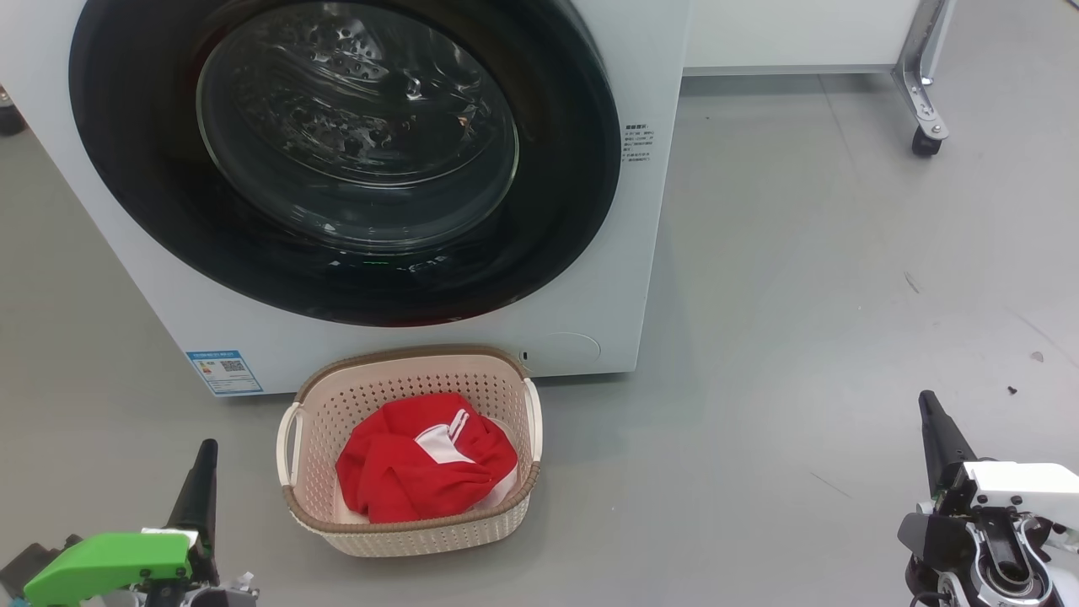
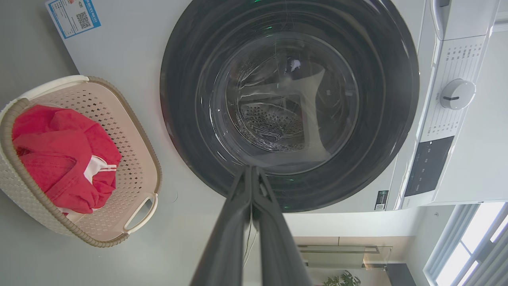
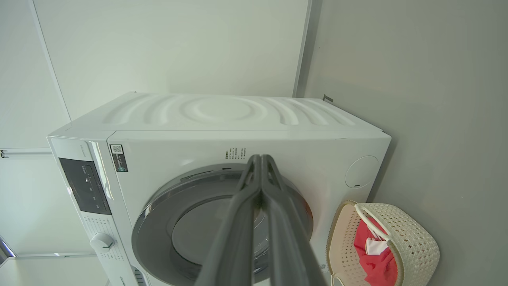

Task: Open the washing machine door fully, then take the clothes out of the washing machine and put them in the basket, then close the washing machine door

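The white washing machine [image 1: 649,253] fills the upper left of the head view, and its round black-rimmed door [image 1: 346,160] lies shut flat against the front. Through the glass I see the steel drum. On the floor in front stands the cream basket [image 1: 410,523] with the red clothes [image 1: 421,464] inside it. My left gripper [image 1: 205,451] is shut at the lower left, left of the basket and apart from it. My right gripper [image 1: 927,400] is shut at the lower right, far from the machine. Both grippers hold nothing. The wrist views show the door [image 2: 289,103], the basket [image 3: 412,242] and both pairs of fingers [image 2: 252,171] [image 3: 262,159] pressed together.
Grey floor [image 1: 801,337] spreads to the right of the machine. A metal leg on a black caster [image 1: 925,142] stands at the upper right. The machine's control panel and knob [image 2: 457,94] show in the left wrist view.
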Motion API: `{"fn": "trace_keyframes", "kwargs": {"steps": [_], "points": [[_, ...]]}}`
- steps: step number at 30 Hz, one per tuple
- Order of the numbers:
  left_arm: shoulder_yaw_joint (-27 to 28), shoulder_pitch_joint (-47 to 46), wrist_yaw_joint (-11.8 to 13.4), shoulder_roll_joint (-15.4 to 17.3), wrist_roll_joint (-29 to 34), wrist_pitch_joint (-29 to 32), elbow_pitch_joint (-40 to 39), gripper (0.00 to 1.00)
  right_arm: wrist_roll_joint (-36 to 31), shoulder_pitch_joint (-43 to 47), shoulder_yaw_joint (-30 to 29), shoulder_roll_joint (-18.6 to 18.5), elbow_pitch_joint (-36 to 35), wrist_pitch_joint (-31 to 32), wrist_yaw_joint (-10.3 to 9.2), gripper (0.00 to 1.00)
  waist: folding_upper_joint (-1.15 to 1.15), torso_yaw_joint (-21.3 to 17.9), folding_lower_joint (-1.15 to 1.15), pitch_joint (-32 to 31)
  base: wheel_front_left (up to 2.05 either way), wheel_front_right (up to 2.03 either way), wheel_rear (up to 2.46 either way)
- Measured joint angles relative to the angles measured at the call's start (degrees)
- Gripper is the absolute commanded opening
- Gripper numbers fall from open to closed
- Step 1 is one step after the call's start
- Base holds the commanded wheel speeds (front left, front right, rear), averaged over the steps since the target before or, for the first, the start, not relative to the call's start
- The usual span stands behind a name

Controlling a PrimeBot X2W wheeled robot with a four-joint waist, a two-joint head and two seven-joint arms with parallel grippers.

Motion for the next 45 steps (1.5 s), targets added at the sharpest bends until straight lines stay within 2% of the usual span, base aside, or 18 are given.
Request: {"fn": "trace_keyframes", "kwargs": {"steps": [45], "points": [[0.27, -0.3, -0.01, 0.0, 0.0, 0.48, 0.25, 0.0, 0.0, -0.05, -0.29, 0.03, 0.38, 0.48, 0.08, 0.0, 0.0, 0.0, 0.0, -0.02, 0.0, 0.0, 0.0]]}}
